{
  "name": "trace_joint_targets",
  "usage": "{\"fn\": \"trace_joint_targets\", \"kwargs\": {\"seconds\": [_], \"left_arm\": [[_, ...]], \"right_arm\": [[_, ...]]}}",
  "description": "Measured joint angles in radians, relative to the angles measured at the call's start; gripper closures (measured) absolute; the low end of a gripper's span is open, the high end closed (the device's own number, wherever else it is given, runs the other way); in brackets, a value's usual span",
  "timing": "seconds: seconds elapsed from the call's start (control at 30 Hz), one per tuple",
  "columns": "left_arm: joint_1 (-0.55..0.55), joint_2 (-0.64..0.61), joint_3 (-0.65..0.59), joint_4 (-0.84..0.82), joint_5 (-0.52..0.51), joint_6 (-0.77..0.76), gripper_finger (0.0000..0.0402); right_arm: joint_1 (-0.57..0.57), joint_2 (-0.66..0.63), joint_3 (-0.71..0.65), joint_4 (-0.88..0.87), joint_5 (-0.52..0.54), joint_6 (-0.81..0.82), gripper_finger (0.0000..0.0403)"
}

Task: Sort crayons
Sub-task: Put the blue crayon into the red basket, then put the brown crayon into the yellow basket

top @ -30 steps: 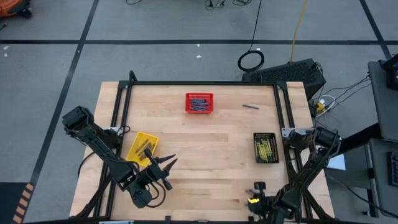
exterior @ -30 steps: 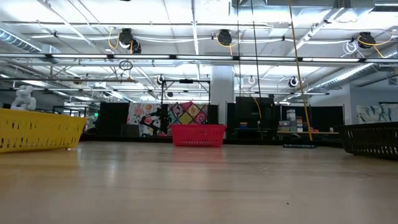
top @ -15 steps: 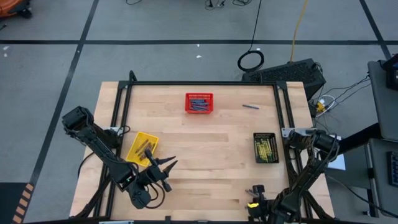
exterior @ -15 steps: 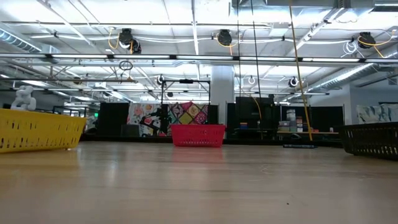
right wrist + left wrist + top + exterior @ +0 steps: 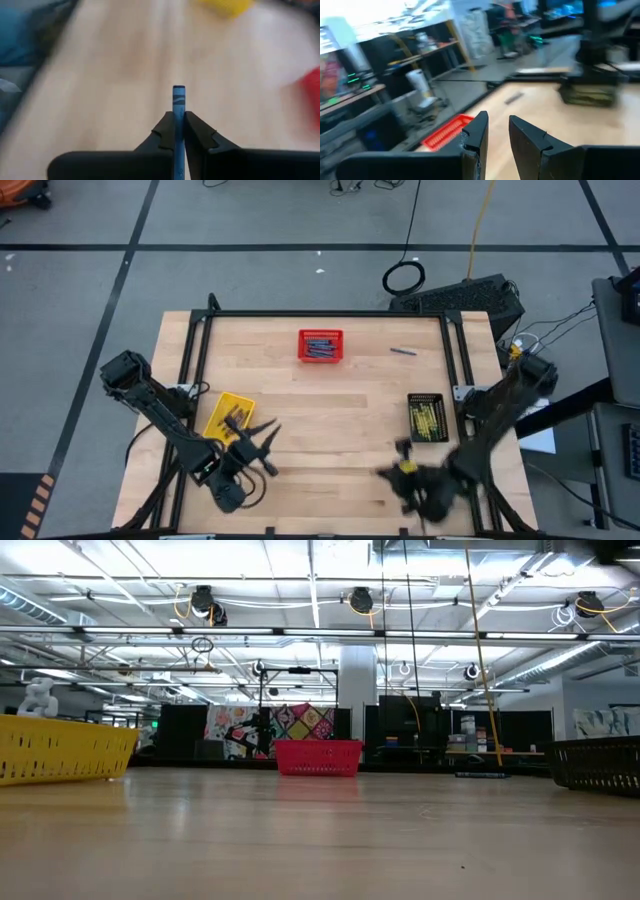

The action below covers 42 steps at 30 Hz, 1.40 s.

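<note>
Presently, findings as follows:
Right gripper (image 5: pixel 179 131): fingers closed on 1 blue crayon (image 5: pixel 178 107), which stands out forward between the tips; in the high view this gripper (image 5: pixel 400 477) sits over the near right part of the table (image 5: pixel 330 405), its arm smeared by motion; judged to be carrying the stick off for sorting.
Left gripper (image 5: pixel 497 134): fingers a little apart with nothing between them; it is moving near the table's near left, just beside the yellow basket (image 5: pixel 228 418).
Red basket (image 5: pixel 320 346): at the far middle; holds blue crayons, so judged the likely home for the held stick, hence the centred, end-out grip for a clean drop.
Black basket (image 5: pixel 427 417): at the right edge; holds yellow-green crayons.
Yellow basket: holds dark, brownish sticks.
Loose crayon (image 5: pixel 403 351): 1 dark stick lies on the bare wood at the far right, well apart from every basket; still to be sorted.
Progress: judged nearly complete; 1 held, 1 loose.
</note>
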Motion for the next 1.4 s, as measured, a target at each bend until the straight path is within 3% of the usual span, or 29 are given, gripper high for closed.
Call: {"fn": "trace_joint_targets", "kwargs": {"seconds": [0.13, 0.27, 0.33, 0.47, 0.6, 0.7, 0.83, 0.9, 1.1, 1.4], "left_arm": [[0.087, 0.000, 0.000, -0.116, 0.051, -0.101, 0.0320], [0.204, 0.000, -0.004, -0.279, 0.219, -0.268, 0.0336], [0.256, 0.000, -0.030, -0.289, 0.253, -0.288, 0.0353], [0.333, -0.006, -0.081, -0.278, 0.278, -0.285, 0.0392], [0.428, -0.008, -0.128, -0.233, 0.416, -0.220, 0.0399], [0.515, -0.008, -0.187, -0.006, 0.593, -0.010, 0.0401], [0.633, -0.008, -0.272, 0.406, 0.907, 0.333, 0.0401], [0.677, -0.008, -0.295, 0.515, 0.987, 0.420, 0.0401], [0.759, -0.095, -0.300, 0.511, 0.936, 0.590, 0.0401], [0.814, -0.218, -0.300, 0.433, 0.897, 0.637, 0.0401]], "right_arm": [[-0.212, -0.144, -0.105, 0.119, -0.049, -0.302, 0.0402], [-0.489, -0.242, -0.303, 0.532, -0.388, -0.605, 0.0402], [-0.630, -0.259, -0.389, 0.779, -0.524, -0.715, 0.0402], [-0.911, -0.180, -0.473, 1.153, -0.762, -0.801, 0.0402], [-1.136, -0.024, -0.413, 1.300, -0.973, -0.794, 0.0402], [-1.246, 0.103, -0.317, 1.298, -1.051, -0.794, 0.0402], [-1.337, 0.274, -0.172, 1.296, -1.133, -0.793, 0.0402], [-1.362, 0.355, -0.111, 1.289, -1.174, -0.778, 0.0401], [-1.390, 0.474, 0.060, 1.089, -1.174, -0.733, 0.0386], [-1.389, 0.444, 0.176, 0.636, -1.080, -0.861, 0.0319]]}}
